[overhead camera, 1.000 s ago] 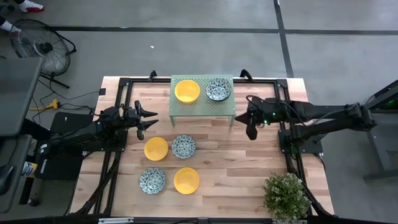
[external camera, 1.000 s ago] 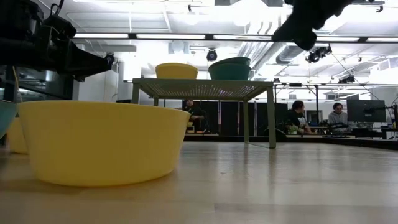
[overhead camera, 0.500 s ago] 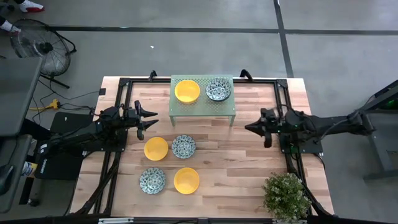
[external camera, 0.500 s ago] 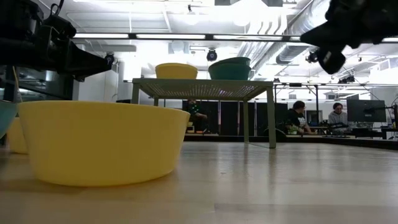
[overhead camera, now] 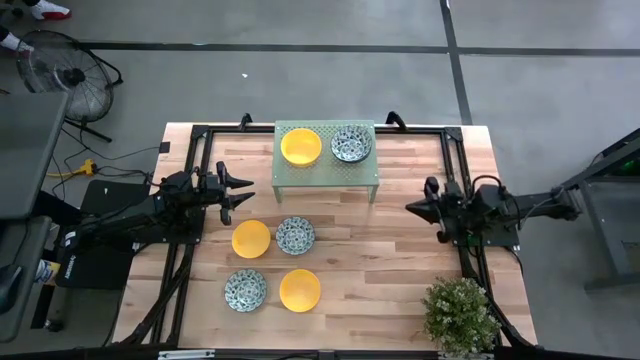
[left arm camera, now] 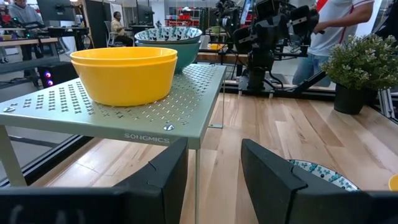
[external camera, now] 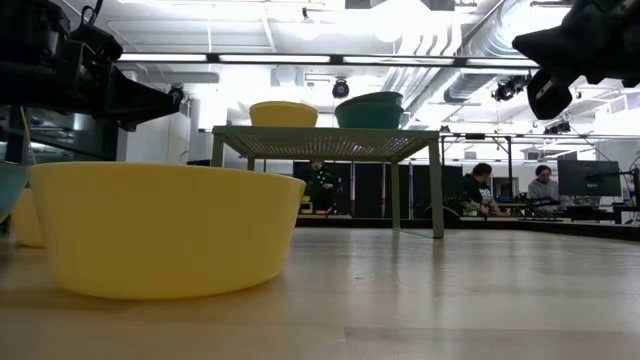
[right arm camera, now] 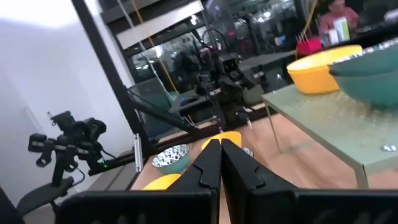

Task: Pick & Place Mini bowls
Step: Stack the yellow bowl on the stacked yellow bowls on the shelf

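the right fingers (overhead camera: 424, 208) are pressed together and hold nothing, up off the bench (overhead camera: 400, 280) at its right side, with the green rack (overhead camera: 326, 176) a little way in front of their tips. the left fingers (overhead camera: 233, 190) are apart and empty too, out by the left side, with a yellow bowl (overhead camera: 251, 239) and a patterned bowl (overhead camera: 295, 235) on the bench just past them. the next grab looks like one of the bowls on the bench, so the fingers should open wide, come down over one rim, and pinch the wall so it does not slip or tip. i count eight mini bowls: four yellow, four patterned. four sit on the rack (overhead camera: 301, 146) (overhead camera: 351, 143) in two nested stacks, four on the bench (overhead camera: 245, 290) (overhead camera: 299, 290).
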`<control>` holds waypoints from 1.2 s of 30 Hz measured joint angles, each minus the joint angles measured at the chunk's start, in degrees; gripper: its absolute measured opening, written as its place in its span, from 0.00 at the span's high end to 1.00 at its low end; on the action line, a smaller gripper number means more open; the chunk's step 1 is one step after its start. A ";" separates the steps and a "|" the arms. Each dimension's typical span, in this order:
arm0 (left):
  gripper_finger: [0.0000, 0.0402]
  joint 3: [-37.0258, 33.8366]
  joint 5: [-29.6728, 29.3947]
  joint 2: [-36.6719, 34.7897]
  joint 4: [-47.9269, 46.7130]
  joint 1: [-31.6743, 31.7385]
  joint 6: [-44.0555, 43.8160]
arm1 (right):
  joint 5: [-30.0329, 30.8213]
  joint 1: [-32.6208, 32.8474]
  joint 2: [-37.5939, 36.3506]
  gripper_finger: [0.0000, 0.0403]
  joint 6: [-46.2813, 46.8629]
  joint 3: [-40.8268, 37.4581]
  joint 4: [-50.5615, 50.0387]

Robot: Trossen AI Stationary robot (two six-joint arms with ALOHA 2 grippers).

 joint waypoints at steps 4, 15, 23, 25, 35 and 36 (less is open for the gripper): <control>0.63 0.00 0.00 -0.02 -0.01 0.01 0.00 | -0.19 0.32 -2.65 1.00 -3.04 -1.20 -0.33; 0.63 0.00 0.00 -0.01 0.00 0.00 -0.01 | -5.08 -3.43 -3.82 1.00 -8.32 -3.77 1.93; 0.63 0.00 0.00 0.00 0.00 0.01 -0.02 | -11.59 -5.96 -3.82 1.00 -9.68 -3.77 -0.36; 0.63 0.00 0.00 -0.02 0.00 0.01 -0.01 | -11.86 -5.94 -3.82 1.00 -9.68 -3.77 -0.87; 0.63 0.00 0.00 -0.01 0.00 0.01 -0.02 | -8.22 -5.94 -3.82 1.00 -10.61 -3.77 -4.94; 0.63 0.00 0.00 -0.02 0.00 0.02 -0.02 | -7.34 -5.94 -3.82 1.00 -10.79 -3.77 -4.99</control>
